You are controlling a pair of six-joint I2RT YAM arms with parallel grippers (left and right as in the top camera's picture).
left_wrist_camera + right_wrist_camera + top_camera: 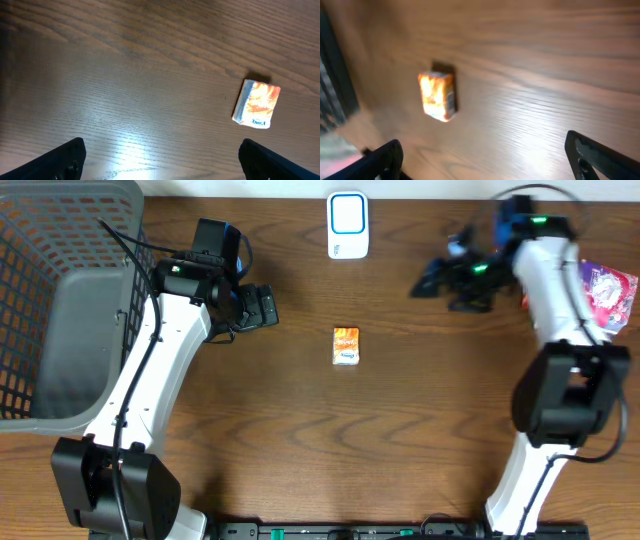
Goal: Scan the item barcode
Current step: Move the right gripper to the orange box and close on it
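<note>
From above, the packet [346, 346] lies flat in the middle of the table [300, 440], below the scanner [348, 225]. The left gripper [266, 308] and the right gripper [424, 284] are each well apart from it, one on each side. A basket [60, 300] stands at the far left.

In the left wrist view, the fingers [65, 159] are spread wide with nothing between them; the packet [257, 104] lies ahead, to the right.

In the right wrist view, the fingers [600, 156] also stand wide apart and hold nothing; the packet [437, 96] lies ahead, to the left.
</note>
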